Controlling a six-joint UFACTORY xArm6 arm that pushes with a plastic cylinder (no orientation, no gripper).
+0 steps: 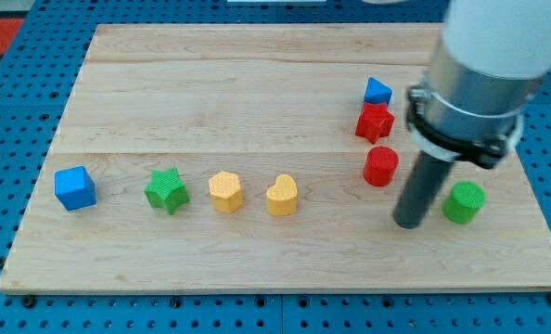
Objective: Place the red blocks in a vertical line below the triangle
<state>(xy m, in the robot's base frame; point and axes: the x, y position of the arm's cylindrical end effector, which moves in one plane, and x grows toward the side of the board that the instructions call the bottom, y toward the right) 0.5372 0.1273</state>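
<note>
Bright, even light from overhead; soft, short shadows under the blocks on the counter (257,83). Focus is sharp, with no glare.

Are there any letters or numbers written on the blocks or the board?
None: no words, numbers or signs show anywhere.
The wooden board is plain.
The blue triangle block, red star-shaped block and red round block are blank.
My tip and its dark rod carry no label.

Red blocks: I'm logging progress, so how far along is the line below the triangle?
Nearly done: the red star sits just under the blue triangle, the red cylinder below it, slightly toward the view's right. My tip rests lower right of the cylinder. Only fine alignment seems left.
</note>
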